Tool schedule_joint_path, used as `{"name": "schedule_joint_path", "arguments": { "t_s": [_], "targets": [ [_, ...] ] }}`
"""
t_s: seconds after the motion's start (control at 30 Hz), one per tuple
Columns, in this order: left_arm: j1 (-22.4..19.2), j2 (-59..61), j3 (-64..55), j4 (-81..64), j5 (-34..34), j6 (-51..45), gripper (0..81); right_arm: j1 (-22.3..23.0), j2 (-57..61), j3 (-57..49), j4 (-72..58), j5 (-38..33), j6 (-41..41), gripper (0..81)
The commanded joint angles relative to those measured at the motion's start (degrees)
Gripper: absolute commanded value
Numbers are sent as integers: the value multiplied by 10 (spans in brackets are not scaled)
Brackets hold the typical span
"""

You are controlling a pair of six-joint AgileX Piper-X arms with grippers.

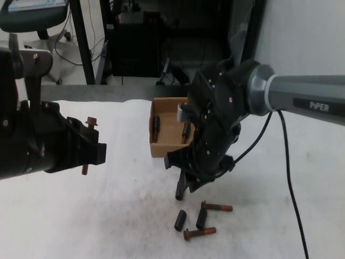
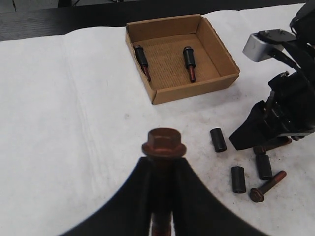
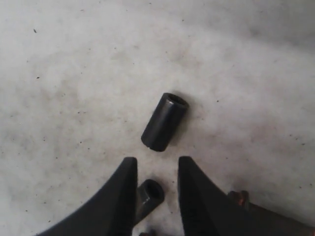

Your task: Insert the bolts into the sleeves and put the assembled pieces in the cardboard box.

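Bolt (image 2: 164,142): we pinch it, head up, in our left gripper (image 2: 163,169), at the left of the high view. Our right gripper (image 3: 157,162) is open close to a sleeve (image 3: 149,193), just below the middle there. We think grabbing comes next: squeeze, lift, then line it up with the bolt.

The worktop (image 1: 108,216) is covered by a white, matt, slightly fuzzy cloth-like sheet, smudged with grey dirt around the near middle. The cardboard box (image 2: 216,49) is brown corrugated paperboard, matt, with a finely ribbed floor and raw cut edges. The bolt (image 2: 164,143) in the left gripper (image 2: 164,160) is metal with a dull, rust-brown, rough-looking surface, and so are the loose bolts (image 1: 199,232) at the near right. The sleeves (image 3: 165,121) are black and smooth with a faint sheen. The fingers (image 3: 115,196) of the right gripper (image 3: 157,160) are smooth, matt black, plastic by the look. The right arm's tube (image 1: 307,97) is grey with a satin finish.
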Motion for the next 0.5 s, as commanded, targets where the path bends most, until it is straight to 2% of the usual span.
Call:
{"name": "schedule_joint_path", "arguments": {
  "t_s": [0.0, 0.23, 0.47],
  "targets": [
    [2, -6, -1, -3, 4, 4, 1, 4, 5, -8, -13, -11, 8, 279],
    [2, -6, -1, -3, 4, 4, 1, 6, 8, -8, -59, -11, 30, 279],
    [2, -6, -1, -3, 4, 4, 1, 7, 30, -16, -40, -11, 29, 279]
  ]
}}
